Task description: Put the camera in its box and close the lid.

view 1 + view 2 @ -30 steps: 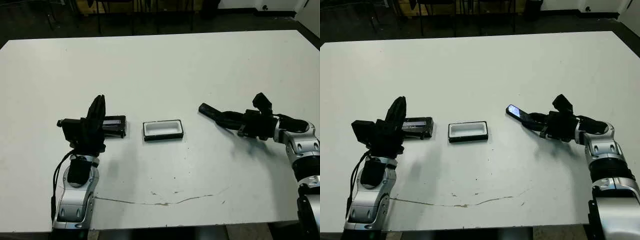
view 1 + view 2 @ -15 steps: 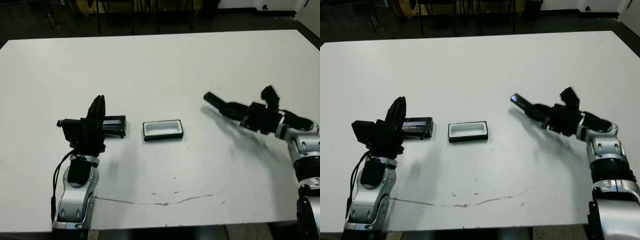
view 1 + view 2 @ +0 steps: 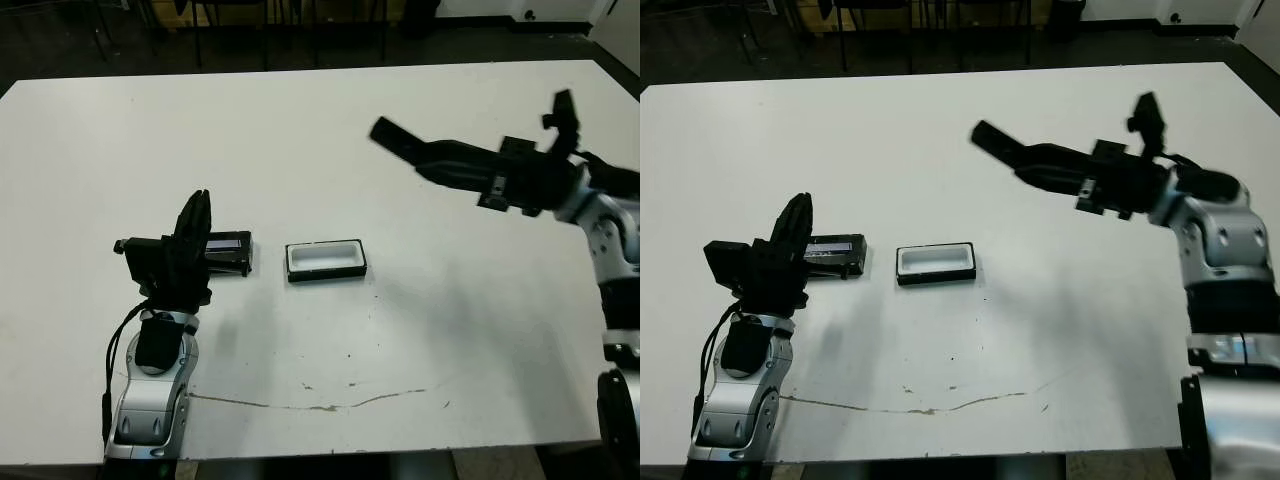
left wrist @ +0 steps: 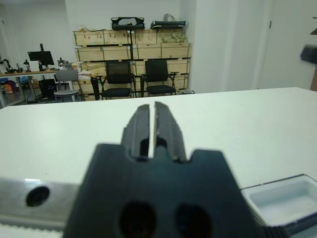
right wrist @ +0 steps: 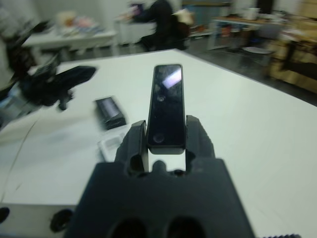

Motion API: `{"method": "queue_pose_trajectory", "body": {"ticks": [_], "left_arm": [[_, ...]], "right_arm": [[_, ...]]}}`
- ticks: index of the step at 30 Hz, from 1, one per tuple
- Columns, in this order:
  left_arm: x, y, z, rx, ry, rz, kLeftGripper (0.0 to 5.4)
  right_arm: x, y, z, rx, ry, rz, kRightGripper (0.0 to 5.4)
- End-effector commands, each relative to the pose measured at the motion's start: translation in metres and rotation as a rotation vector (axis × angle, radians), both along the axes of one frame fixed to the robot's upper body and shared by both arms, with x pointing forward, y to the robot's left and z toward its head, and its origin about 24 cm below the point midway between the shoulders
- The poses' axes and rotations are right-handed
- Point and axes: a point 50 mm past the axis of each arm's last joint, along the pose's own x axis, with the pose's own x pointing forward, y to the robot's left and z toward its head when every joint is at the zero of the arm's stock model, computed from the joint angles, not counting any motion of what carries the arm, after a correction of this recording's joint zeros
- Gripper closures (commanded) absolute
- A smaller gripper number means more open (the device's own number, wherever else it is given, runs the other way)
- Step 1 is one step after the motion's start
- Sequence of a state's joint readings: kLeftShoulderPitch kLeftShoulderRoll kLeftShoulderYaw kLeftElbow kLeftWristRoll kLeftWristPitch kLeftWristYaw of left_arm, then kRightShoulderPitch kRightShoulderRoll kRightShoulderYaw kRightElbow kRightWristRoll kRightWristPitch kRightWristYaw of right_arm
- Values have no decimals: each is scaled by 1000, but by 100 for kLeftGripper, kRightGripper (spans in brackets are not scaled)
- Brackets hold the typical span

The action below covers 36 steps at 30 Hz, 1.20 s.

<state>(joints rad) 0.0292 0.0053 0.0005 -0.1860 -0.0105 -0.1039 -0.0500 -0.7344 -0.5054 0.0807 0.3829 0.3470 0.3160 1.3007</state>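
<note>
From the head camera I see the white table with the small shallow black box with white lining sitting open near its middle. Just to the robot's left of it lies the flat black lid with its glossy greyish strip, a small gap between the two. My left gripper stands over the near end of the lid, fingers pointing forward and pressed close together with nothing between them. My right gripper is raised above the table on the right side, well apart from the box, and the slim black bar-shaped camera sticks out beyond its fingers toward the table's middle.

In the left wrist view I see the two black fingers nearly touching, only a thin slit between them, empty. A corner of the white-lined box shows at the edge.

In the right wrist view the camera is clamped between the fingers, its glossy face catching light. Beyond it I make out the box, the lid and the blurred left gripper.
</note>
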Motion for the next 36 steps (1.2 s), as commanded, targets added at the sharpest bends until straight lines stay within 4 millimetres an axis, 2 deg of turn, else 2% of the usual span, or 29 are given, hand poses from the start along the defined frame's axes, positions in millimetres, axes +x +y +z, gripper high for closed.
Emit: {"method": "queue_pose_trajectory", "body": {"ticks": [1, 6, 14, 36], "left_arm": [[-1, 2, -3, 0, 24, 6, 540], [-1, 2, -3, 3, 21, 12, 540], [-1, 3, -5, -8, 22, 14, 540], [-3, 0, -7, -14, 35, 15, 540]], "right_arm": [[5, 12, -5, -134, 43, 111, 489], [12, 27, -8, -312, 48, 188, 489], [13, 48, -18, -436, 7, 270, 489], [12, 56, -36, -453, 111, 341, 489]]}}
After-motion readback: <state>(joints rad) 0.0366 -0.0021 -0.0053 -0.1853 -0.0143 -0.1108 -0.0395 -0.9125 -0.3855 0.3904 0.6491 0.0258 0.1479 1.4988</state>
